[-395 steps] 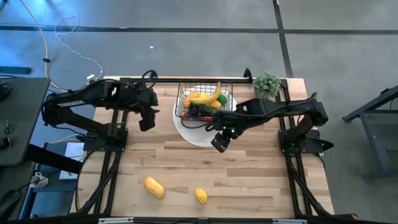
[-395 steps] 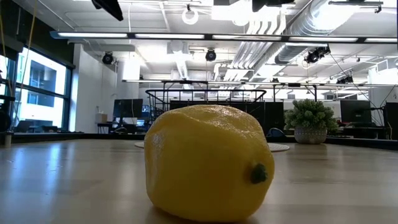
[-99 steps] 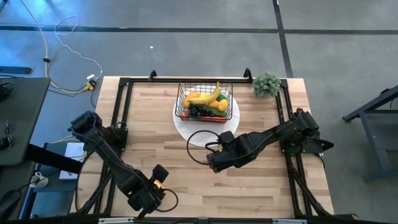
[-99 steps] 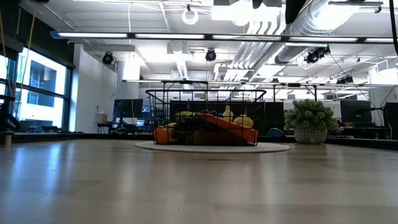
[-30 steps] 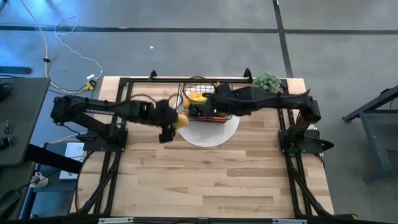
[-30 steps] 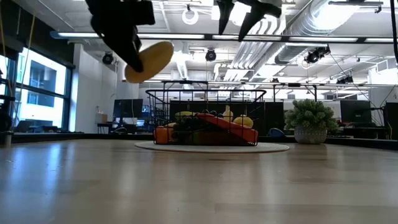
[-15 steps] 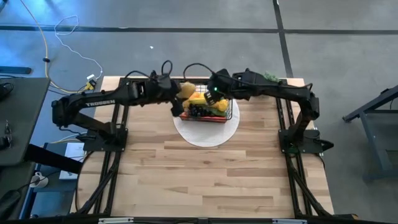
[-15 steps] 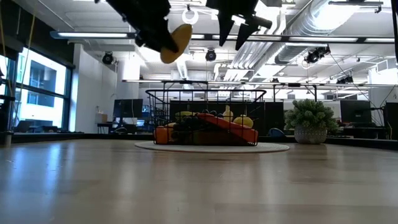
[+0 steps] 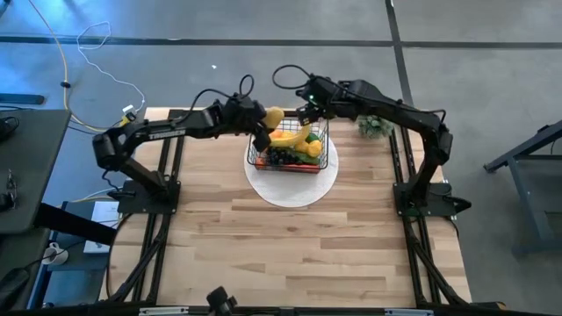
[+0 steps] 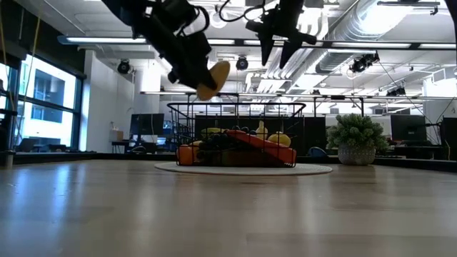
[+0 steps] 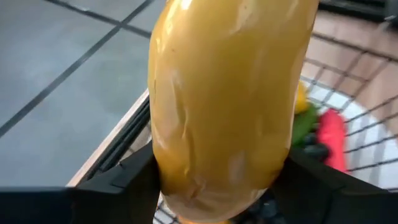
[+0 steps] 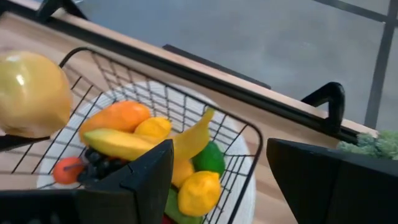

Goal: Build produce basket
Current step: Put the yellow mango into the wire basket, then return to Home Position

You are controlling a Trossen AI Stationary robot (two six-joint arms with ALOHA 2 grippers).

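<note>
The black wire basket (image 9: 290,145) stands on a round white disc (image 9: 290,189) near the table's far edge and holds a banana, an orange mango, lemons, dark grapes and green and red pieces. My left gripper (image 9: 262,128) is shut on a yellow-orange mango (image 9: 275,116) in the air over the basket's far left corner; the fruit also shows in the low view (image 10: 213,77). My right gripper (image 9: 307,109) hangs open and empty over the basket's far right side (image 12: 217,180), well above the rim (image 10: 282,43). My left gripper pinches the yellow-orange mango across its thick lower part (image 11: 217,174), one dark finger (image 11: 121,183) on each side. It comes from the table's left, slanting down. The fruit is lifted clear, and its free end (image 10: 218,71) sticks out beyond the fingers over the basket.
A bushy green plant clump (image 9: 378,123) stands at the far right corner, close behind my right arm. Black frame rails (image 9: 180,114) run along the table's far edge and both sides. Bare wood (image 9: 290,254) takes up the near half of the table.
My left gripper has carried the mango from the near part of the table toward the far edge and right, to the basket's far left corner, and has come down a little. My right gripper, still open, has drawn back from over the basket toward the far edge.
</note>
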